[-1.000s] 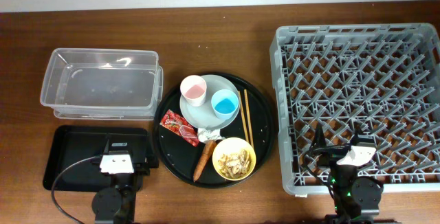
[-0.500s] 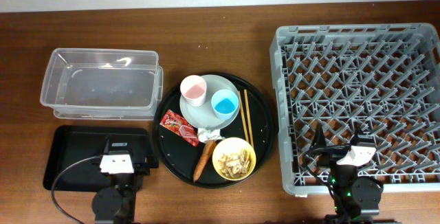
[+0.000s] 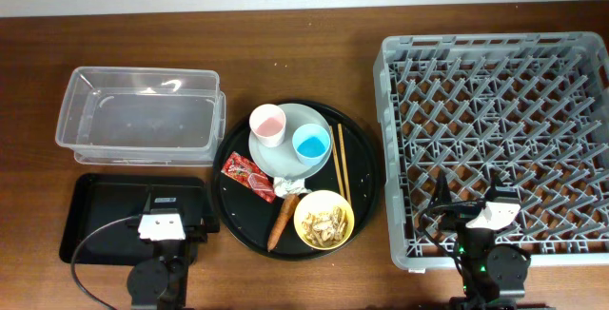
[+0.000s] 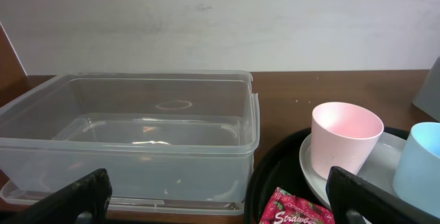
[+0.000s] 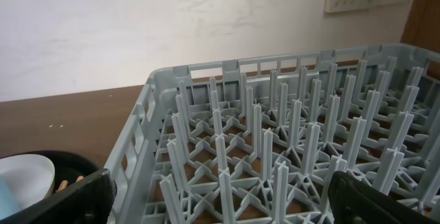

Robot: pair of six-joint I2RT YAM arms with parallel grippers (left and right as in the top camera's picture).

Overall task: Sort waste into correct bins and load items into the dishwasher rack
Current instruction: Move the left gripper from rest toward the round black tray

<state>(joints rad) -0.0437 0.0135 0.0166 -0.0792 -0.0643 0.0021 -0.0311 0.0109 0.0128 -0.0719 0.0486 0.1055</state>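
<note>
On the round black tray (image 3: 228, 217) a pale plate (image 3: 285, 155) carries a pink cup (image 3: 267, 125) and a blue cup (image 3: 310, 143), with two chopsticks (image 3: 340, 163) alongside. In front of the plate lie a red wrapper (image 3: 248, 176), a white tissue (image 3: 288, 187), a carrot piece (image 3: 283, 220) and a yellow bowl (image 3: 324, 220) of beige scraps. My left gripper (image 4: 220, 205) is open and empty over the small black tray (image 3: 100, 210), facing the clear tub (image 4: 137, 135). The right gripper (image 5: 223, 205) hangs open and empty over the grey rack's (image 3: 495, 110) near left corner.
The clear tub (image 3: 141, 115) stands at the back left, behind the small black tray. Upright pegs fill the rack (image 5: 289, 148) below the right fingers. The pink cup (image 4: 344, 138) and red wrapper (image 4: 295, 211) lie just right of the left gripper's line.
</note>
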